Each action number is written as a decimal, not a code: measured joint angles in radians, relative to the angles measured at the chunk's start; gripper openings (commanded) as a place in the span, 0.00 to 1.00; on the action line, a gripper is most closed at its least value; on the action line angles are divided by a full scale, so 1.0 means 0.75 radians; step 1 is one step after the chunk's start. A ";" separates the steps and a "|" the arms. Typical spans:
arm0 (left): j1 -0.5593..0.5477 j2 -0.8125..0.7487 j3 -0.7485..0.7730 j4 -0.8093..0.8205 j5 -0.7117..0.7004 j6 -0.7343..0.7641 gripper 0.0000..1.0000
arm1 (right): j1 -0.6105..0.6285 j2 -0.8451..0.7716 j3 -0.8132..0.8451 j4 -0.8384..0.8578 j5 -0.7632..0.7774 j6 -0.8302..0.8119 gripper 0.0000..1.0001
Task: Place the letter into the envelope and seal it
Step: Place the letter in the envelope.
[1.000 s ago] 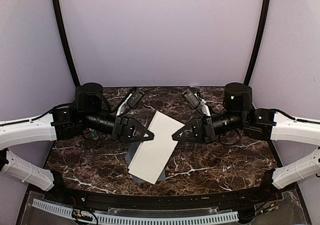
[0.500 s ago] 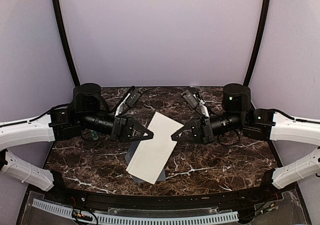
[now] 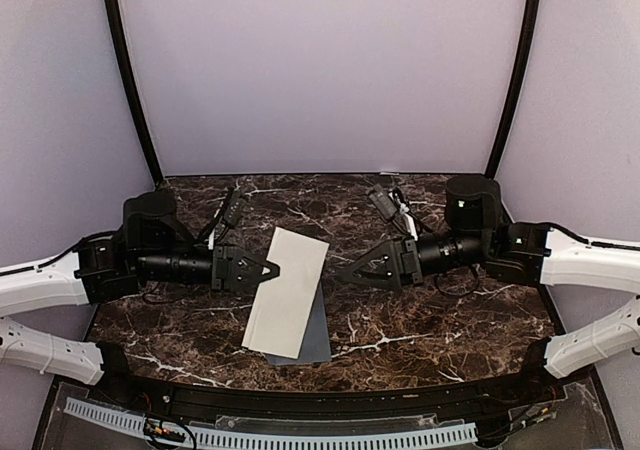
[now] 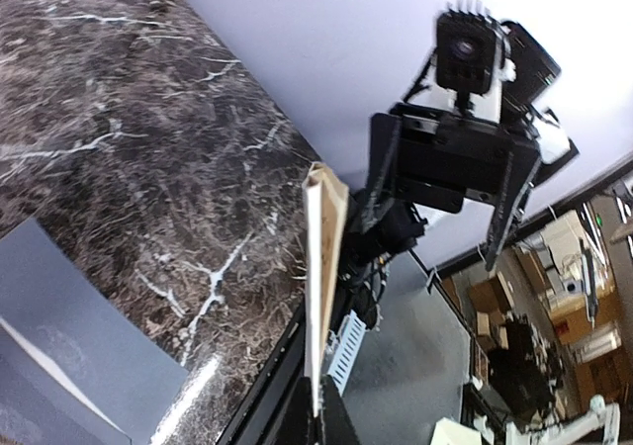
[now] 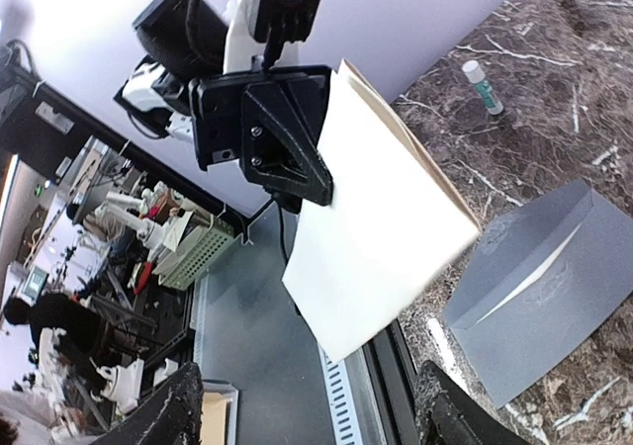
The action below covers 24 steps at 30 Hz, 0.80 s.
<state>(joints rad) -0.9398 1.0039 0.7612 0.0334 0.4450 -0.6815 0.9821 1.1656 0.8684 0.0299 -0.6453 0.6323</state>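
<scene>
The letter (image 3: pixel 285 295), a pale folded sheet, hangs tilted above the table. My left gripper (image 3: pixel 272 267) is shut on its left edge. In the left wrist view the letter (image 4: pixel 322 257) stands edge-on, rising from my left gripper (image 4: pixel 326 427). The grey-blue envelope (image 3: pixel 318 335) lies flat on the marble under the letter, mostly covered by it; it also shows as the envelope (image 4: pixel 69 336) and the envelope (image 5: pixel 539 297). My right gripper (image 3: pixel 342 276) stands open just right of the letter, apart from it. From the right wrist, the letter (image 5: pixel 381 237) hangs beyond its spread fingers (image 5: pixel 163 415).
A glue stick (image 5: pixel 485 87) lies on the dark marble table (image 3: pixel 430 320), beyond the envelope in the right wrist view. The table's front edge has a black rail (image 3: pixel 330 402). Both arms reach inward from the sides over the middle of the table.
My right gripper has opened and let go of the letter. The left arm has drawn back to the left with the letter, which now hangs further left and lower over the envelope.
</scene>
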 measured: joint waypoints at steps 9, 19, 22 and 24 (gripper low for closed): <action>0.066 -0.086 -0.352 -0.002 -0.271 -0.308 0.00 | 0.035 -0.038 -0.186 0.061 0.308 0.201 0.62; 0.247 -0.073 -0.532 0.135 -0.276 -0.443 0.00 | 0.123 0.226 -0.178 0.080 0.486 0.309 0.45; 0.259 -0.042 -0.538 0.173 -0.268 -0.459 0.00 | 0.127 0.319 -0.154 0.079 0.505 0.327 0.47; 0.268 -0.019 -0.538 0.190 -0.267 -0.468 0.00 | 0.128 0.377 -0.128 0.081 0.509 0.336 0.47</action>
<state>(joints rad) -0.7387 0.9894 0.3576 0.1761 0.2447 -1.0325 1.0782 1.4483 0.7723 0.0910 -0.2634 0.8845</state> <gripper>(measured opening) 0.009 0.466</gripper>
